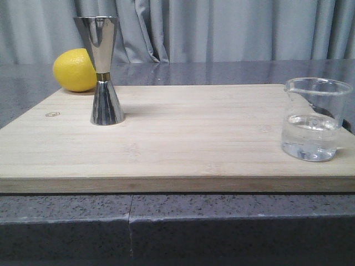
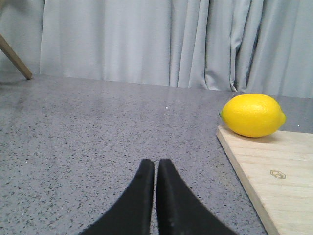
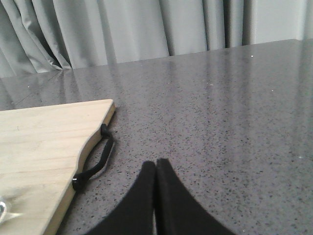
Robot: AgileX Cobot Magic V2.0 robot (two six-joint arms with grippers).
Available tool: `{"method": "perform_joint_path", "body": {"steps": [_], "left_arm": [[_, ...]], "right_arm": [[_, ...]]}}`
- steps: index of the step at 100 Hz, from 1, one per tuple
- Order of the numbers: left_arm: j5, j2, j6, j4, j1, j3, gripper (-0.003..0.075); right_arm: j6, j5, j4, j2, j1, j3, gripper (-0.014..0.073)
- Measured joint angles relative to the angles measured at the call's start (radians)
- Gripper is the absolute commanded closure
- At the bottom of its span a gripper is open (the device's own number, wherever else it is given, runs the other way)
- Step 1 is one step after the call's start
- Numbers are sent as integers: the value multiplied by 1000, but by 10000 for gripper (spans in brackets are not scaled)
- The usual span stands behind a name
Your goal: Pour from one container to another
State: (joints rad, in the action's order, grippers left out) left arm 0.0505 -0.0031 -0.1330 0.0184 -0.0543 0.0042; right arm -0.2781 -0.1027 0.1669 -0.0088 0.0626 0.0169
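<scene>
A clear glass beaker holding some clear liquid stands upright at the right end of the wooden board. The tall steel jigger with a gold band at its waist stands upright at the board's far left. Neither gripper shows in the front view. My left gripper is shut and empty, low over the grey counter to the left of the board. My right gripper is shut and empty over the counter to the right of the board; only a sliver of the beaker shows in that view.
A yellow lemon rests at the board's far left corner, behind the jigger. A black strap handle hangs off the board's right end. Grey curtains close off the back. A wooden leg leans at far left.
</scene>
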Motion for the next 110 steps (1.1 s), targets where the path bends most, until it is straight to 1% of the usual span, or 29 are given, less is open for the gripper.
{"method": "perform_joint_path", "body": {"steps": [37,43,51,65,73,86,95,105,110], "left_arm": [[-2,0,0,0,0,0,739],[-19,0,0,0,0,0,739],[-51,0,0,0,0,0,739],[-98,0,0,-4,0,0,739],[-123,0,-27,-30,0,0,739],[-134,0,-104,-52,0,0,739],[-102,0,-128,-56,0,-7,739],[-9,0,-146,-60,-19,-59,739],[32,13,-151,-59,-40,-101,739]], "right_arm": [[0,0,0,0,0,0,666],[0,3,0,0,0,0,666],[0,23,0,0,0,0,666],[0,110,0,0,0,0,666],[-3,141,0,0,0,0,666],[-45,116,0,0,0,-2,666],[-57,75,0,0,8,-25,666],[-63,21,0,22,27,-86,666],[-63,-33,4,51,38,-128,666]]}}
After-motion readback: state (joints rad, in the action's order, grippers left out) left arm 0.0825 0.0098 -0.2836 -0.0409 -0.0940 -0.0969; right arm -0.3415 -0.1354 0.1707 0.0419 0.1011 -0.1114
